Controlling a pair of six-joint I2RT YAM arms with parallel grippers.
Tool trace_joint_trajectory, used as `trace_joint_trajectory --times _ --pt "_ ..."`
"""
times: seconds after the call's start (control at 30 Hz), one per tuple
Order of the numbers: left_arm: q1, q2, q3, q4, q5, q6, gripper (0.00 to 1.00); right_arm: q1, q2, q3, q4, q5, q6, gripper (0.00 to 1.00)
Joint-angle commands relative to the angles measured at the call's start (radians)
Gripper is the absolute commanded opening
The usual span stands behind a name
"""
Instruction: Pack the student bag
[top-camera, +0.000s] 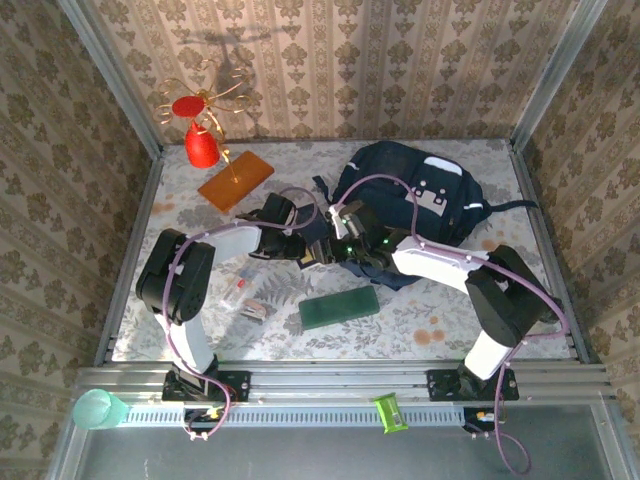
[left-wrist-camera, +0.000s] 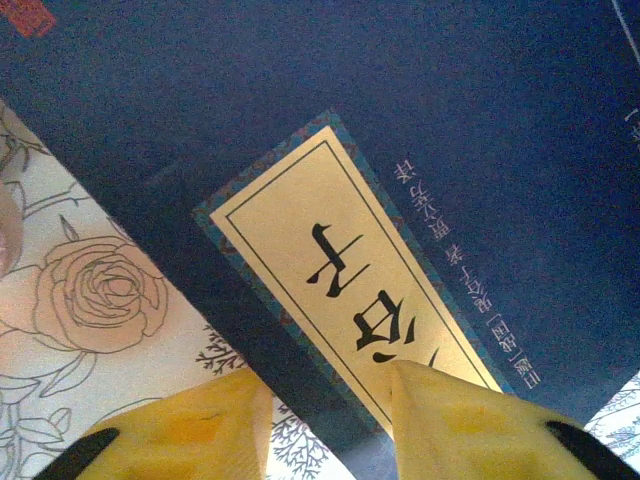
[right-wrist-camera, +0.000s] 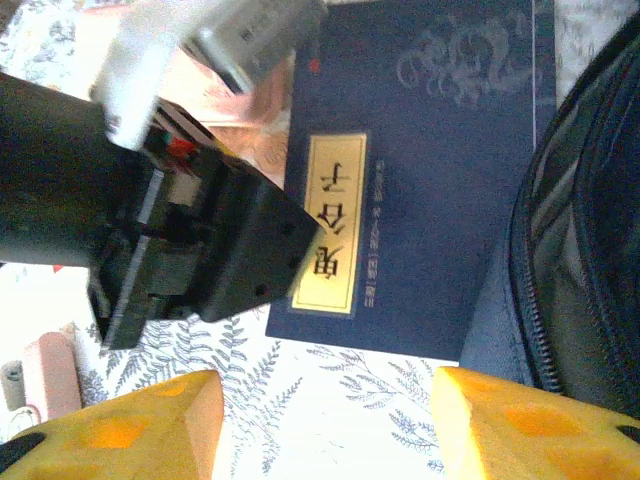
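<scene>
The student bag is laid at the far right part of the table. Its upper edge is near the rear wall and one strap is stretched toward the right frame post. In the right wrist view its zipped rim is seen at the right border, close to the long edge of a navy booklet. Whether the two touch cannot be told. The booklet lies flat on the flowered cloth, just to the left of the bag.

The left gripper is held over the booklet's left edge. Its fingers are parted by a moderate gap, one before the gold label and the other before the cloth, and nothing is clamped between them. The right gripper is spread wide above the cloth beside the booklet's short edge, and nothing is held in it.

Further out, a green flat case is placed near the front middle, with a small packet to its left. An orange board and a red ornament are set at the far left corner. The broadest stretch of bare cloth is found between the green case and the right arm's base.
</scene>
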Motion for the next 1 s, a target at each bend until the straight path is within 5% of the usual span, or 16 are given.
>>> trace_joint_trajectory --times 0.0,0.47,0.67,0.97 --pt "-0.002 0.012 -0.038 -0.045 -0.056 0.028 0.30 -0.008 0.026 -0.018 0.036 -0.002 0.063 0.58" --pt "0.054 -0.152 -0.143 -0.078 -0.014 0.098 0.17 -0.075 -0.038 -0.028 -0.079 0.140 -0.002 0.55" --pt "0.053 -0.219 -0.138 -0.058 0.041 0.092 0.24 0.024 -0.072 -0.012 -0.016 0.155 -0.011 0.55" --pt "0.121 -0.248 -0.200 0.003 0.022 0.048 0.37 0.101 0.048 0.046 -0.012 0.128 0.214 0.54"
